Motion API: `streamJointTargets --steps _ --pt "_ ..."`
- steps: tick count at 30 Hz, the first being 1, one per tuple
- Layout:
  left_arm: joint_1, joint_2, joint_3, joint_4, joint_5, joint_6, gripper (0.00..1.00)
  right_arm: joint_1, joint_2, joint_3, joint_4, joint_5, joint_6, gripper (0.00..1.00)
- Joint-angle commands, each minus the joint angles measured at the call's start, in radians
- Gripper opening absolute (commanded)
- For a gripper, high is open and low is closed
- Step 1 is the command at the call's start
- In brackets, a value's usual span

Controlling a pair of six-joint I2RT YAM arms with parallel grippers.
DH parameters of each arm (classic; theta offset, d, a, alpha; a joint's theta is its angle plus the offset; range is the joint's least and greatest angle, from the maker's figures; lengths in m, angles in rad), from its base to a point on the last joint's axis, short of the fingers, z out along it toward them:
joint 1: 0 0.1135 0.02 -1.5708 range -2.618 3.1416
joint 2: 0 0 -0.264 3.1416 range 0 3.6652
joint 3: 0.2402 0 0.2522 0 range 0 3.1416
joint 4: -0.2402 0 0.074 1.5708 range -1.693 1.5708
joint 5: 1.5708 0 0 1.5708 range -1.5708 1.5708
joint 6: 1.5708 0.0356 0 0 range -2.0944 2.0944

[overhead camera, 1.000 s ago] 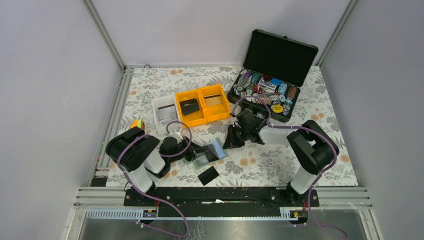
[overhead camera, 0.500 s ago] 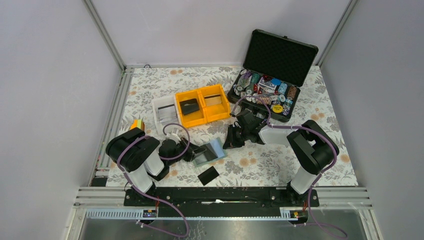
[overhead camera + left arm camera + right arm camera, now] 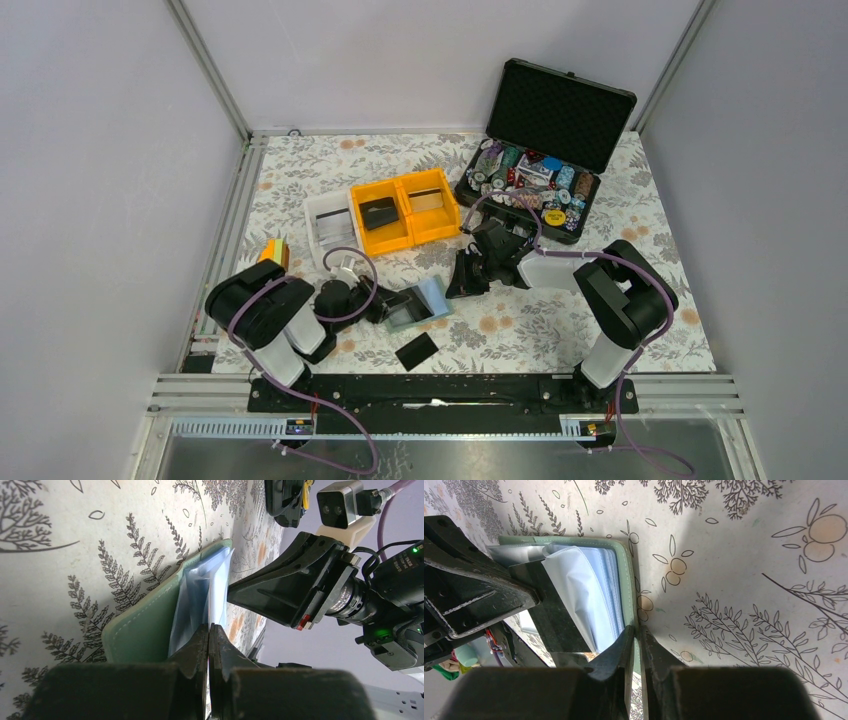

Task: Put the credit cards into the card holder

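While chips fill case, card in yellow bin

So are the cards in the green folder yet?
Not yet. Done: the card holder lies open. In hand: the left fingers pinch a black card, the right fingers pinch the holder's green cover. To do: one black card lies loose on the table, more sit in the yellow bins; I see none pocketed.

Plain pale grey walls close in three sides, with aluminium posts in the corners. The table wears a cream cloth printed with leaves and orange flowers
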Motion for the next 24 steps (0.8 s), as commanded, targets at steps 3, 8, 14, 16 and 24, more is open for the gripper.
streamJointTargets --steps 3,8,14,16,24 --pt "0.001 -0.056 -0.015 0.004 -0.048 0.024 0.00 0.000 -0.006 0.022 -0.025 0.005 -0.005 0.14" --pt "0.009 -0.091 -0.017 -0.042 -0.055 0.040 0.00 -0.002 -0.006 0.024 -0.025 0.003 -0.005 0.14" --pt "0.034 -0.113 -0.025 -0.068 -0.045 0.057 0.00 -0.001 -0.006 0.022 -0.025 0.001 -0.005 0.14" --pt "0.035 -0.110 -0.023 -0.068 -0.042 0.059 0.00 -0.001 -0.005 0.020 -0.025 0.001 -0.005 0.14" --pt "0.035 -0.074 -0.017 -0.042 -0.036 0.077 0.00 -0.002 -0.003 0.020 -0.025 -0.003 -0.004 0.13"
